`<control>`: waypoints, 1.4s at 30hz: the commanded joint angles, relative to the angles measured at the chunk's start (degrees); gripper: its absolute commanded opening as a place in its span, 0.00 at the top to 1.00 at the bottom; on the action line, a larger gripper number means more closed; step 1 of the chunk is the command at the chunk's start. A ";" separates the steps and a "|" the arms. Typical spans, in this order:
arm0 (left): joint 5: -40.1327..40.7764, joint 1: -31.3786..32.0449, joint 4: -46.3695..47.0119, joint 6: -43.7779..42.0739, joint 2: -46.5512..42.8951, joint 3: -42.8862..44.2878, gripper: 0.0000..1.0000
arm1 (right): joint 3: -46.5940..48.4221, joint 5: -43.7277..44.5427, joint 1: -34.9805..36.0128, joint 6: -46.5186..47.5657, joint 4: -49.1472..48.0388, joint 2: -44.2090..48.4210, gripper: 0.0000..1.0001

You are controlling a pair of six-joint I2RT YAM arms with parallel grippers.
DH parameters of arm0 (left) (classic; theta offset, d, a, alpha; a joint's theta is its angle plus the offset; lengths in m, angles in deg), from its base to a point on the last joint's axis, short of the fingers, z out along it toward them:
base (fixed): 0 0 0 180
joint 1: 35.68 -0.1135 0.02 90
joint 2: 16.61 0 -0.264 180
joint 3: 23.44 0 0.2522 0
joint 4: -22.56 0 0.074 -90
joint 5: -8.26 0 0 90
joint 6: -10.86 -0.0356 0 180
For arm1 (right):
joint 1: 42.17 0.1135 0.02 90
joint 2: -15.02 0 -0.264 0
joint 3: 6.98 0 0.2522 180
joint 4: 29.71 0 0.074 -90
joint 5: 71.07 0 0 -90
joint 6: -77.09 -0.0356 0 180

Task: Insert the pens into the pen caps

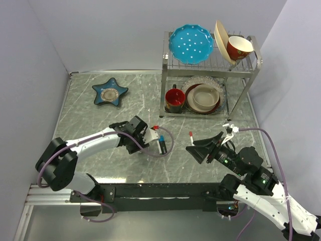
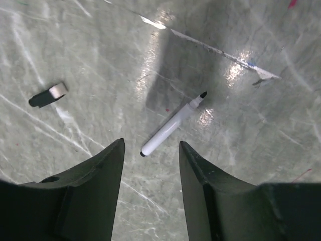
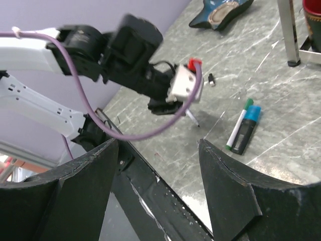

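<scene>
Lining up the pickup: left tool [image 2: 150, 142] parted and empty, poised over white pen [image 2: 168, 129] lying flat on the counter [image 2: 261, 165], middle, toward the near edge. Right tool [image 3: 158, 141] agape, holding nothing. Next, probably: lower, straddle barrel, close, carry to black cap [image 2: 47, 95].

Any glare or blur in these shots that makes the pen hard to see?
Left wrist: bright glare patches on the table beside the white pen, which is sharp, with a dark shadow beyond it. Right wrist: the left arm looks slightly soft, and the right gripper is a dark silhouette. Top external: even light, soft shadows, nothing blurred.
</scene>
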 commanded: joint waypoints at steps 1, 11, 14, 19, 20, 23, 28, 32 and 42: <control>-1.56 0.04 3.21 -5.29 0.05 -1.48 0.48 | 2.64 2.04 0.16 -0.45 0.77 0.79 0.28; -2.45 0.04 8.40 -5.20 1.37 -6.75 0.51 | 2.82 2.04 0.07 -1.68 0.24 1.32 0.28; -2.27 0.04 8.75 -5.64 2.77 -7.46 0.53 | 3.08 2.04 0.07 -1.86 0.24 1.06 0.28; -1.74 0.13 10.33 -5.20 5.50 -7.81 0.60 | 3.08 2.04 0.16 -2.21 0.16 1.58 0.28; -1.83 0.13 10.07 -5.20 6.20 -7.38 0.62 | 3.17 2.04 0.16 -2.30 0.16 1.67 0.28; -2.35 0.13 8.76 -4.41 6.56 -6.67 0.77 | 3.35 2.04 0.16 -2.30 0.59 1.76 0.28; -6.74 0.13 7.35 -2.04 3.23 -6.84 0.99 | 3.17 2.04 0.16 -2.39 0.77 2.02 0.28; -9.73 0.13 9.88 2.08 -5.10 -7.37 0.99 | 2.73 2.04 0.16 -2.82 0.25 2.02 0.28; -24.41 0.04 33.49 30.53 -24.46 -10.00 0.99 | -4.12 -4.89 0.16 -2.65 -12.49 -0.08 0.26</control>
